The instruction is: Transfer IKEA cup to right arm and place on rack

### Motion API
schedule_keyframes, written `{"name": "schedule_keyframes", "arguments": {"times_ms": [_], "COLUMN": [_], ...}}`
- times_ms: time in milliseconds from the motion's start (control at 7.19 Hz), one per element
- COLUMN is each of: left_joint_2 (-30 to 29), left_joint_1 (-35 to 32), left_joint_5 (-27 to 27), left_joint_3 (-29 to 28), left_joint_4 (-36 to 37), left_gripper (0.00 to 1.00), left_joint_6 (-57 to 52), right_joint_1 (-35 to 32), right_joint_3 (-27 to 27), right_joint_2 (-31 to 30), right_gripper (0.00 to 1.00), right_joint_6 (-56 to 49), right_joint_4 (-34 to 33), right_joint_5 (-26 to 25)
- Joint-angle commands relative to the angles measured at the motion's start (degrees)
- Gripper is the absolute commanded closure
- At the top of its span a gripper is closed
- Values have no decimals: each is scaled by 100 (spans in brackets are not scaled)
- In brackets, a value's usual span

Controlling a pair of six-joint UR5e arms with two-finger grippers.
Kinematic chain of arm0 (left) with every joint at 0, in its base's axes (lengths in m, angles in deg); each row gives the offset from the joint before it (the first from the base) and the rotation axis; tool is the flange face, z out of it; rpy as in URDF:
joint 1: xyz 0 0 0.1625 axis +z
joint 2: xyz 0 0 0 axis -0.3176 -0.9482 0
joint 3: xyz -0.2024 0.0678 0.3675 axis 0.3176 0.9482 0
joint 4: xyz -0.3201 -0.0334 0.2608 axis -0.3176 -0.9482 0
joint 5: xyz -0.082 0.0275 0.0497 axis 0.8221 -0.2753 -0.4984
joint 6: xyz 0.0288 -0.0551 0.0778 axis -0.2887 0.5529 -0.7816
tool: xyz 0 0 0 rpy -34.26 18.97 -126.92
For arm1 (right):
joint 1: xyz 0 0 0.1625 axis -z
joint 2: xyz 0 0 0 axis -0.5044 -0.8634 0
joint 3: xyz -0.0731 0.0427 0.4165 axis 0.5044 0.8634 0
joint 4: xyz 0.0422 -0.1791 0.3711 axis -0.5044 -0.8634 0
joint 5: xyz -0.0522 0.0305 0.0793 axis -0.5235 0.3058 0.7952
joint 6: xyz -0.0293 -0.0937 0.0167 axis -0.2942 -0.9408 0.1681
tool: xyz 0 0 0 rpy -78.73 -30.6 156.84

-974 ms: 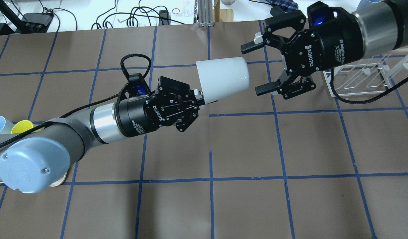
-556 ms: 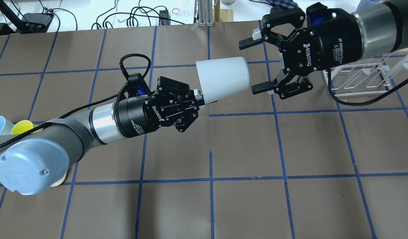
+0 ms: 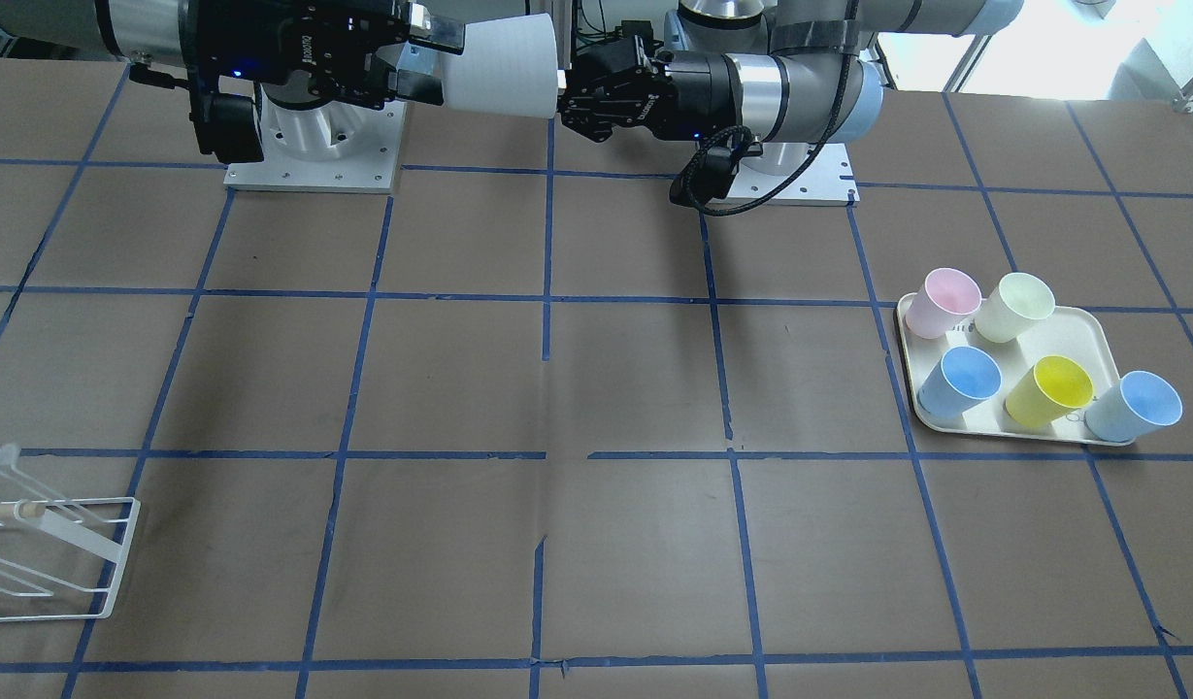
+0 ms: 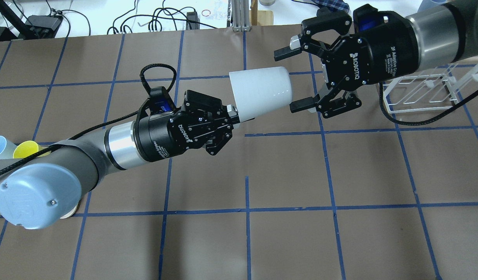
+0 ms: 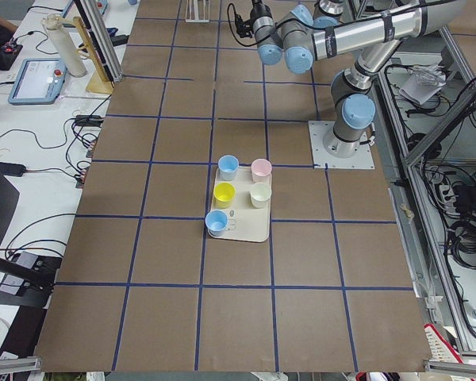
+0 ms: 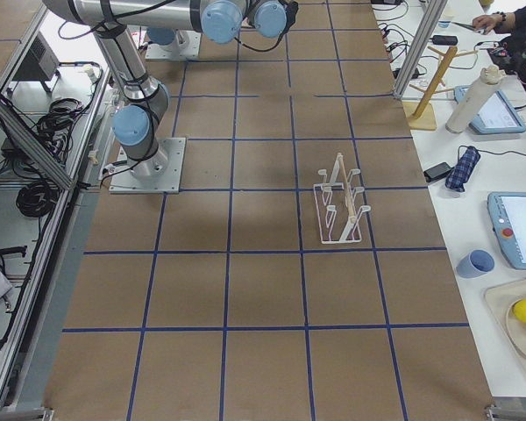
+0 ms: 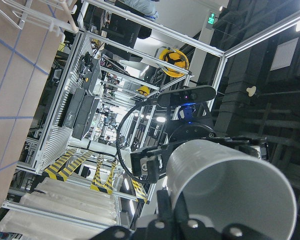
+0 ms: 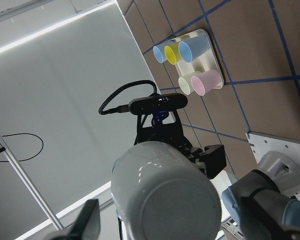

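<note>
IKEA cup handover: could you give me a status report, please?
Left hand shut on IKEA cup rim, cup horizontal in mid-air. Right hand open, fingers flanking cup's base. Nothing seen blocking the rack.

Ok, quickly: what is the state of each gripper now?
Left gripper: shut on the IKEA cup.
Right gripper: open, jaws around the cup's base.

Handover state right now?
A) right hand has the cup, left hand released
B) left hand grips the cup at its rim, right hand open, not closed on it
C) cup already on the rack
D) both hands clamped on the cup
B: in the overhead view the left hand is shut on the rim of the IKEA cup, while the right hand is spread open around its base end.
</note>
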Motion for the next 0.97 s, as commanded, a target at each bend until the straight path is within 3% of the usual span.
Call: {"name": "schedule_keyframes", "arguments": {"times_ms": [0, 834], "left_joint_2": [-3, -11], "left_joint_1": [0, 0], "left_joint_5": [27, 10], "left_joint_3": [12, 12], "left_joint_4": [-9, -9], "left_gripper": [100, 100], "left_joint_6": [12, 12], "right_joint_1": [-120, -103], "right_joint_3": [5, 22], "right_joint_2": [15, 103], "right_gripper": [4, 4], "right_joint_6": [22, 40], "right_joint_4": [29, -32], "right_joint_5": [0, 44]}}
